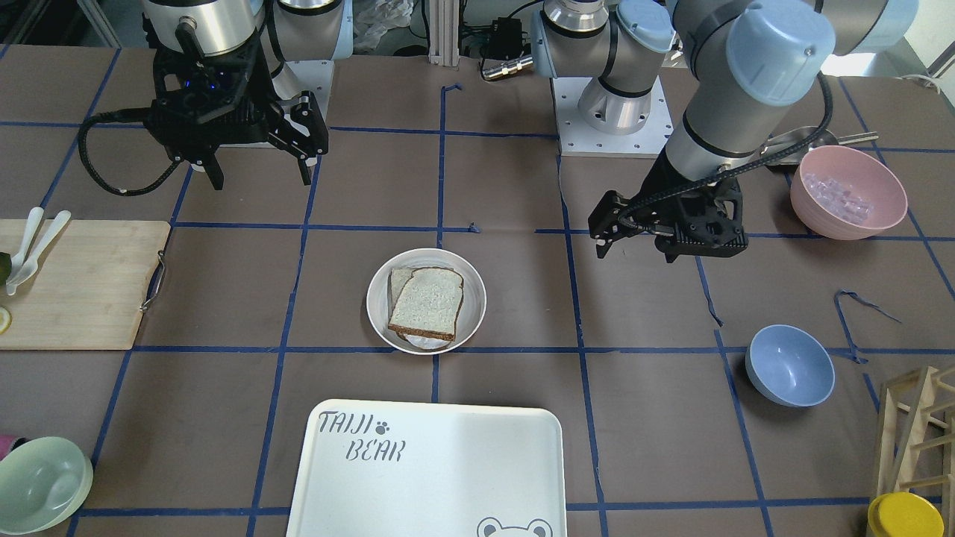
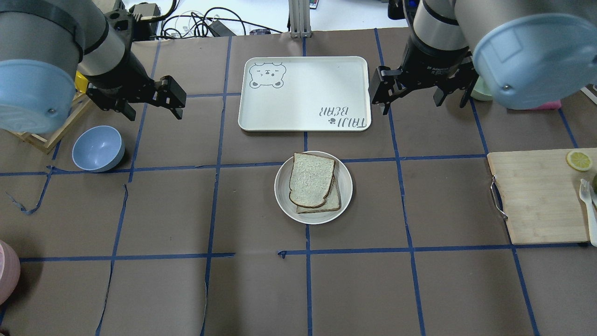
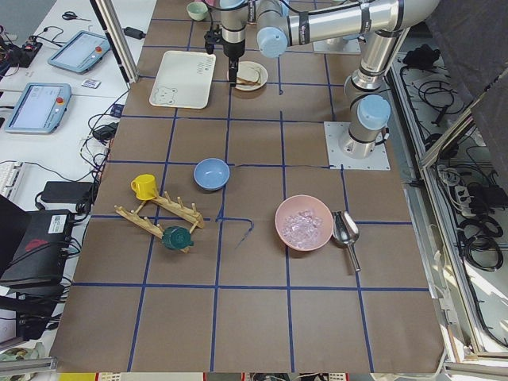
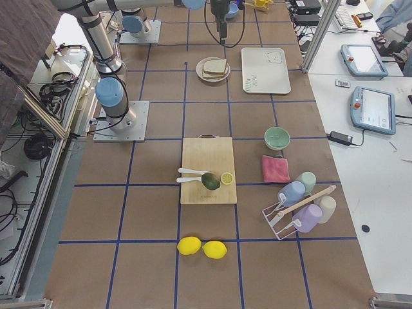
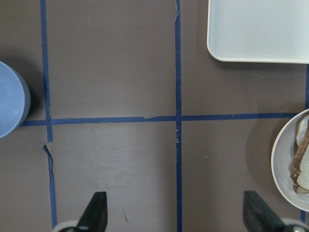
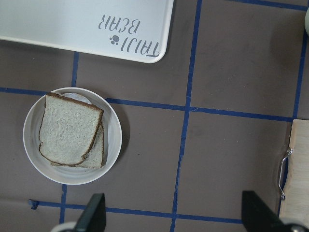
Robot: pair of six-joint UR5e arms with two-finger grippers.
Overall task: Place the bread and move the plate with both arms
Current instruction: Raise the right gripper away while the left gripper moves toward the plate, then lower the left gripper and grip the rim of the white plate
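Left pincer (image 5: 176, 212), right pincer (image 6: 176, 212) wide; bread (image 6: 70, 128) on plate (image 6: 113, 141) whole from right wrist, clipped from left.

I see the bread (image 1: 429, 302) lying on another slice (image 1: 398, 278) in the plate (image 1: 474, 302). The left gripper (image 1: 634, 253) (on my right here) and the right gripper (image 1: 261, 179) hang wide open, both well apart from the plate.

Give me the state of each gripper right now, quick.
Left gripper: open, holding nothing.
Right gripper: open, holding nothing.
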